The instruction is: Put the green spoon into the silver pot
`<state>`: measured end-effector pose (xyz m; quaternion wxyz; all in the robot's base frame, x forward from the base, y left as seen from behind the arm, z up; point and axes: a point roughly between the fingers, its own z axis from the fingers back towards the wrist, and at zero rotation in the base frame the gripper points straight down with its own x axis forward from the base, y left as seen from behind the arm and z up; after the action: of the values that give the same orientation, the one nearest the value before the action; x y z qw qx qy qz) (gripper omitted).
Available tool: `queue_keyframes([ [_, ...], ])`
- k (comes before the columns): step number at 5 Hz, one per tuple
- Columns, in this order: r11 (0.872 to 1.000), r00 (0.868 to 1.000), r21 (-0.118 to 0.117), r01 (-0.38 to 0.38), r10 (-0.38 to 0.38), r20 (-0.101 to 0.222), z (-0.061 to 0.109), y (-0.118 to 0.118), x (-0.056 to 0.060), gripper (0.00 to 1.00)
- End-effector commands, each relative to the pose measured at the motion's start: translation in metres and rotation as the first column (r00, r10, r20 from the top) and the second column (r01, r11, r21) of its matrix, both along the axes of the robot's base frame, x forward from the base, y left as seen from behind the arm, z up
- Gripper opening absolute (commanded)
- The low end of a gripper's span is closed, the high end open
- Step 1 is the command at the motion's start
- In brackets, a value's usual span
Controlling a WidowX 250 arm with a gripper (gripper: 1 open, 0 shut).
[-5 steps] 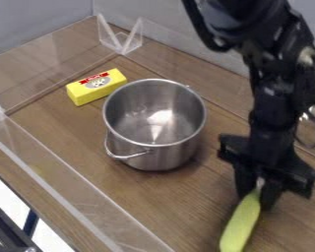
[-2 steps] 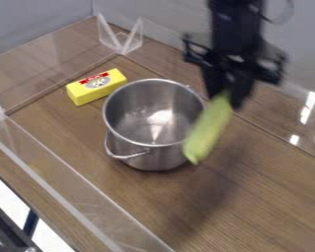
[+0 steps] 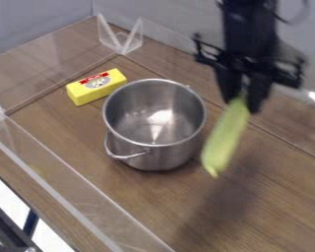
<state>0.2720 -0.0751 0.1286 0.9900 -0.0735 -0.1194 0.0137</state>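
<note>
So the brown wood desk (image 3: 107, 207) has clear plastic walls around it, and the gripper (image 3: 250, 95), which a second ago was down low near the front edge with the green spoon (image 3: 224, 139) barely off the surface, has come up and moved toward the back. It's clamped on the spoon's top end, and the spoon dangles below it, just right of the silver pot (image 3: 154, 123), not in yet. Beyond the pot, well left of the gripper, the yellow block (image 3: 94, 87) hasn't budged, so I'd guess what's left is shifting over the opening and letting go.
</note>
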Motion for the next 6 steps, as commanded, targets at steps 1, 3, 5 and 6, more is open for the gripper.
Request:
queue_keyframes([
  [1,1.0,1.0,0.009,-0.013,0.013,0.025,0.006,0.024,-0.001,0.0],
  [3,1.0,0.999,0.007,-0.005,0.005,0.036,0.003,0.027,-0.004,0.0],
  [5,1.0,0.999,0.018,-0.016,0.015,0.044,0.007,0.035,-0.003,0.0],
  [6,0.999,0.999,0.025,-0.022,0.021,0.05,0.011,0.059,-0.003,0.0],
])
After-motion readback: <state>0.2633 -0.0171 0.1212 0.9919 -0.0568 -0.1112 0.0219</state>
